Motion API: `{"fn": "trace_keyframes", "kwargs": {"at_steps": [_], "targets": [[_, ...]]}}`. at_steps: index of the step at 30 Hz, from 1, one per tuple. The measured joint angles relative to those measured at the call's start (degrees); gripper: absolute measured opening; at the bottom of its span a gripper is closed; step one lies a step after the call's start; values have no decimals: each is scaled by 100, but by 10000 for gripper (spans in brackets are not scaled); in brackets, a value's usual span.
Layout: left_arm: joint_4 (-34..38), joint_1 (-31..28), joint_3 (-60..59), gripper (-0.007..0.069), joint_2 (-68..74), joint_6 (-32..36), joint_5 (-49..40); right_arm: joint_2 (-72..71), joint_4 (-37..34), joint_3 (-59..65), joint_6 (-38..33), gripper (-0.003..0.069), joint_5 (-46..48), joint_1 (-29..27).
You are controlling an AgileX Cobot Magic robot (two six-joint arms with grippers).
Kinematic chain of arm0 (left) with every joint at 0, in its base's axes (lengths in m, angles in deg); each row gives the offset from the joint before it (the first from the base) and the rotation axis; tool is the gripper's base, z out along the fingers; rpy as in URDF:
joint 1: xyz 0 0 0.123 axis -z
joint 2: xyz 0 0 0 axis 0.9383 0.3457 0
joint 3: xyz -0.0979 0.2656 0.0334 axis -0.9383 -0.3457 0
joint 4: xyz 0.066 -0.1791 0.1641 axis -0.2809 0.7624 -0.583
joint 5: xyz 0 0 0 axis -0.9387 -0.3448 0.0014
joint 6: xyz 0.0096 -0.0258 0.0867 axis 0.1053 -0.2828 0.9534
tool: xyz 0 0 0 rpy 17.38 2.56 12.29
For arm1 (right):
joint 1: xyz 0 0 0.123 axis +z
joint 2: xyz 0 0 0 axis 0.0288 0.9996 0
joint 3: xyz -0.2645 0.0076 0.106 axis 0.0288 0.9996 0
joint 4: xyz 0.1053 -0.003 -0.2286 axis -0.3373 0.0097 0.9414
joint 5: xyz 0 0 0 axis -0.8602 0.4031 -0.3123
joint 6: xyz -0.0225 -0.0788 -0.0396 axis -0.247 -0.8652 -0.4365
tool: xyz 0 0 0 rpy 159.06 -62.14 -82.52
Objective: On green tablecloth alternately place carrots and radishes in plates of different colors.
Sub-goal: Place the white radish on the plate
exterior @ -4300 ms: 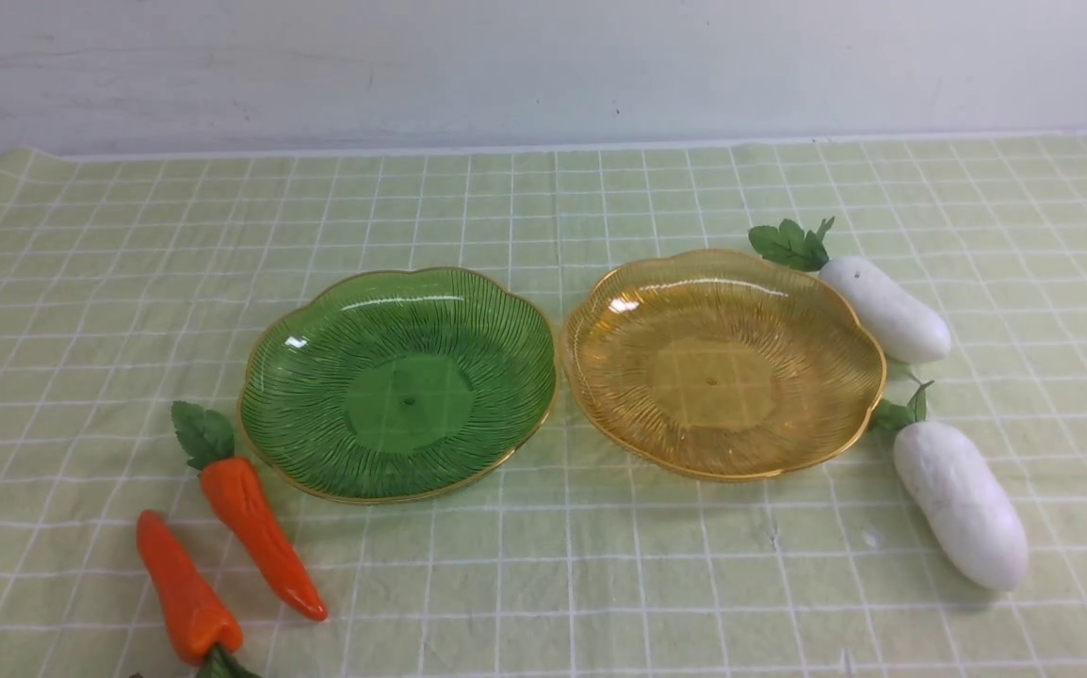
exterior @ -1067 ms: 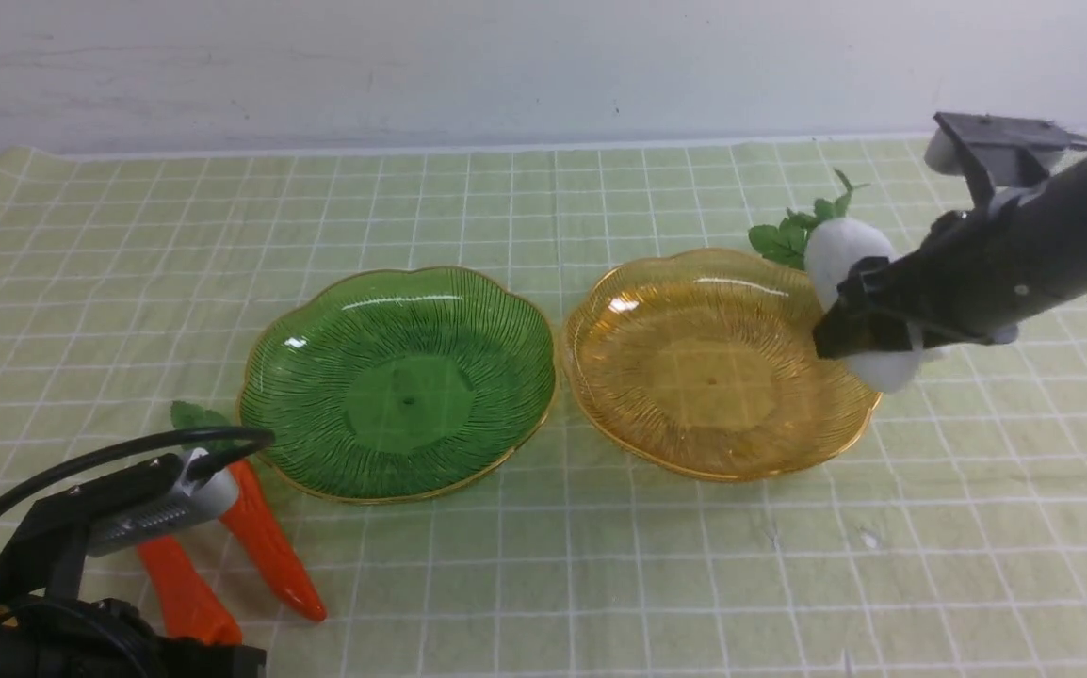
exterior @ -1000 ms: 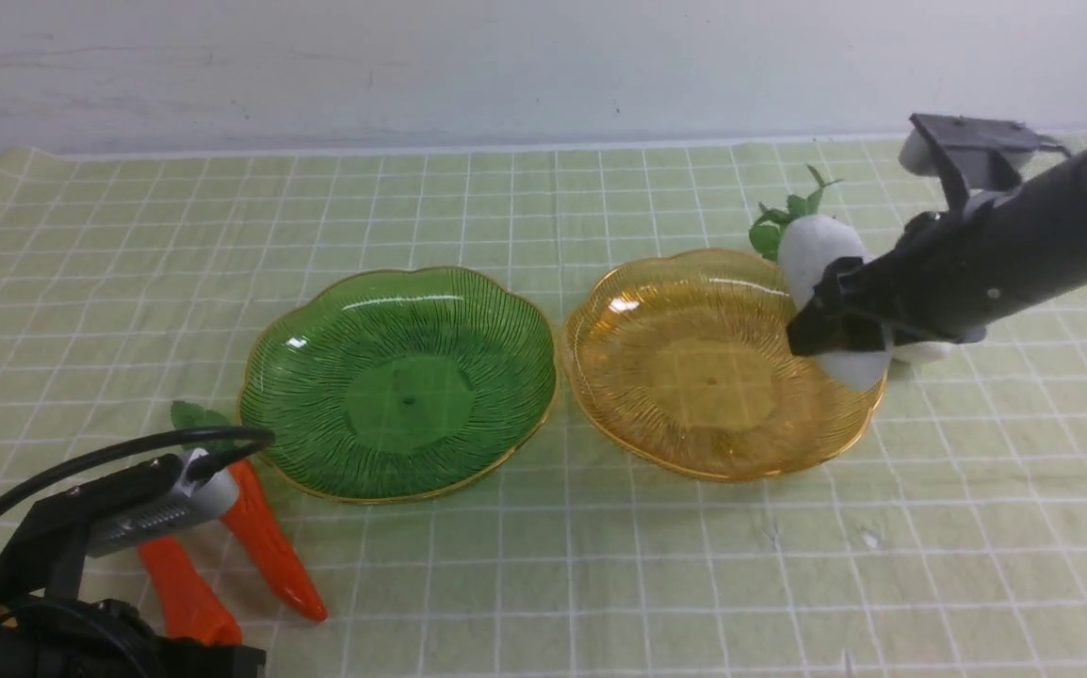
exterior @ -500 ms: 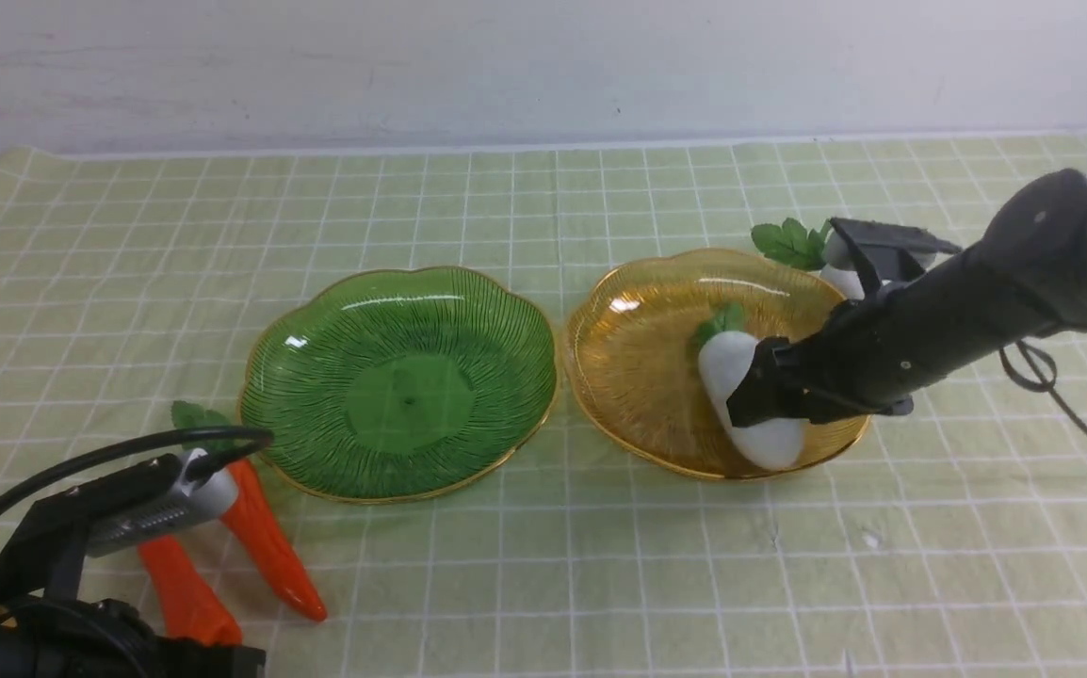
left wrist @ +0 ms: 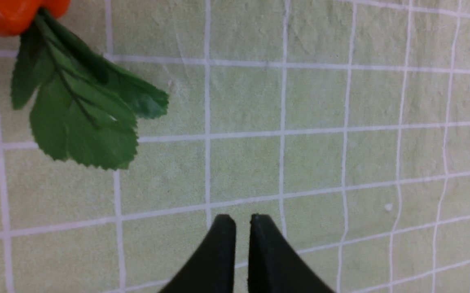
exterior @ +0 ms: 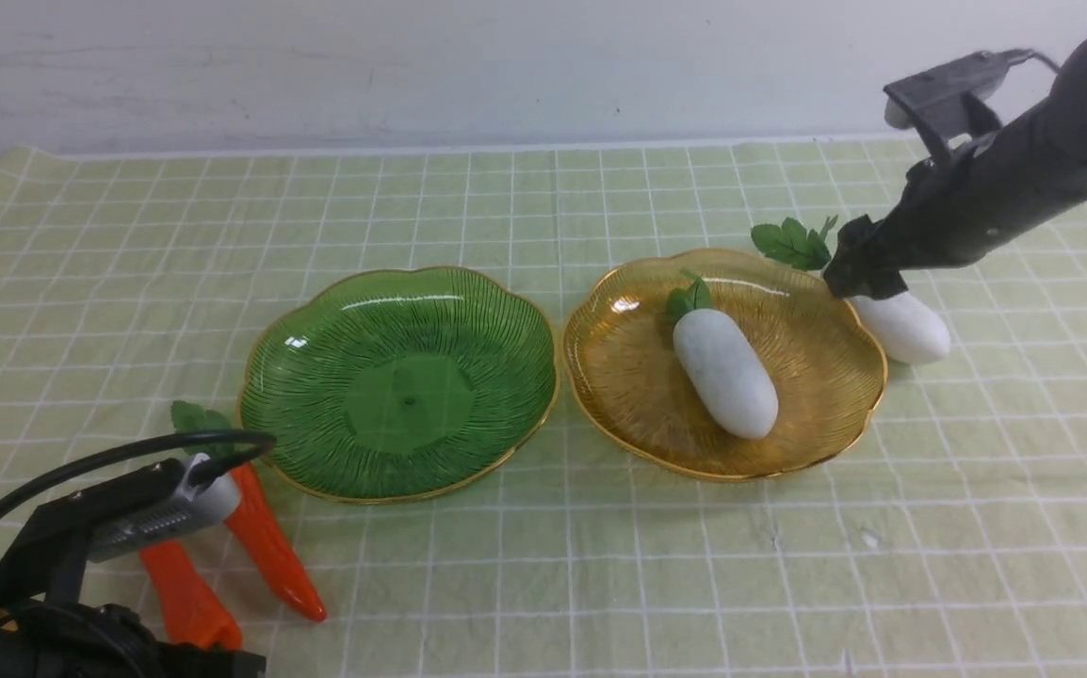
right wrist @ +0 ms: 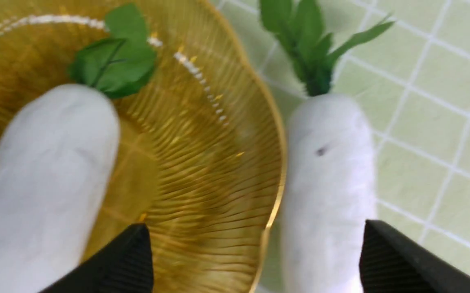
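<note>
On the green tablecloth (exterior: 506, 207) stand a dark green plate (exterior: 397, 381) and an amber plate (exterior: 619, 367). One radish (exterior: 724, 372) lies free in the amber plate. The second radish (exterior: 903, 326) lies on the cloth beside that plate's right rim. My right gripper (exterior: 859, 281) hovers open over its leafy end; in the right wrist view the gripper (right wrist: 255, 236) spans this radish (right wrist: 328, 171) and the plate's rim (right wrist: 277, 175). Two carrots (exterior: 266, 541) (exterior: 186, 598) lie at the front left. My left gripper (left wrist: 238, 219) is shut and empty above bare cloth, next to carrot leaves (left wrist: 80, 110).
My left arm's wrist camera and cable (exterior: 129, 504) partly cover the carrots at the front left corner. The cloth's far edge meets a white wall (exterior: 543, 66). The right arm (exterior: 1005, 188) slants in from the upper right.
My right gripper carried a radish from the right into the amber plate, let it go, then rose and moved back right over the second radish. The left arm has moved a little.
</note>
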State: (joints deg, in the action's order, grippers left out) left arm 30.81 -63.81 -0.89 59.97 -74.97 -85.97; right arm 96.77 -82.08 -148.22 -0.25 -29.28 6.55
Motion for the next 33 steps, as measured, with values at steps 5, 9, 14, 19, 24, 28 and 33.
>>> {"fn": "trace_keyframes", "kwargs": {"at_steps": [5, 9, 14, 19, 24, 28, 33], "targets": [[0, 0, 0, 34, 0, 0, -4, 232, 316, -2, 572, 593, -369, -182], [0, 0, 0, 34, 0, 0, 29, 442, 414, -2, 920, 586, -474, -277], [5, 0, 0, 34, 0, 0, 131, 622, 532, -2, 1005, 583, -598, -279], [5, 0, 0, 34, 0, 0, 136, 869, 631, -2, 1006, 582, -670, -279], [5, 0, 0, 34, 0, 0, 136, 1067, 645, -21, 1027, 580, -736, -279], [5, 0, 0, 34, 0, 0, 136, 1196, 656, -21, 1034, 572, -723, -279], [5, 0, 0, 34, 0, 0, 136, 1236, 706, -46, 1134, 482, -579, -279]]}}
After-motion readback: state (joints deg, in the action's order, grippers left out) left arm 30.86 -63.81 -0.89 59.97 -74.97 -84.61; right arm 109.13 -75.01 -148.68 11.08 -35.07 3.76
